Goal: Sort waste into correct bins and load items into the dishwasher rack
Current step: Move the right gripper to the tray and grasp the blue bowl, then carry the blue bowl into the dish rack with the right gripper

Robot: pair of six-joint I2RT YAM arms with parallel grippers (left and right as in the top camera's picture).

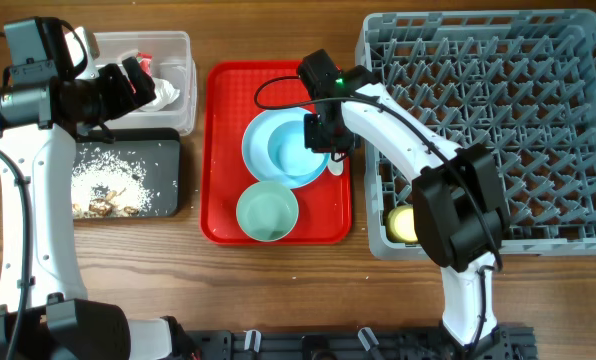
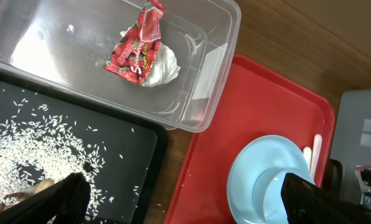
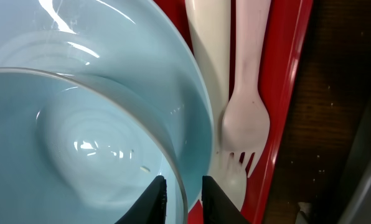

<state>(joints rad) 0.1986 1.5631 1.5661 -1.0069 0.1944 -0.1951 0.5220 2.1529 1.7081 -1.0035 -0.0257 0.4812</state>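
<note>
One rim decides the move: the small pale blue bowl [image 3: 79,143] sits inside the pale blue plate [image 1: 274,140] on the red serving tray [image 1: 223,150], and its right-hand wall is straddled by the right gripper [image 3: 183,198], one finger inside, one outside, jaws narrowed to a slim gap about that wall. Firm contact cannot be confirmed. White fork [image 3: 246,118] and spoon [image 3: 210,74] lie just right of the plate, long axes along the tray edge. Dishwasher rack [image 1: 538,60] lies to the right arm's side. Left gripper [image 2: 185,199] is held wide open, empty, over the black tray [image 2: 136,149] and clear tub [image 2: 204,93], well apart from the bowl.
</note>
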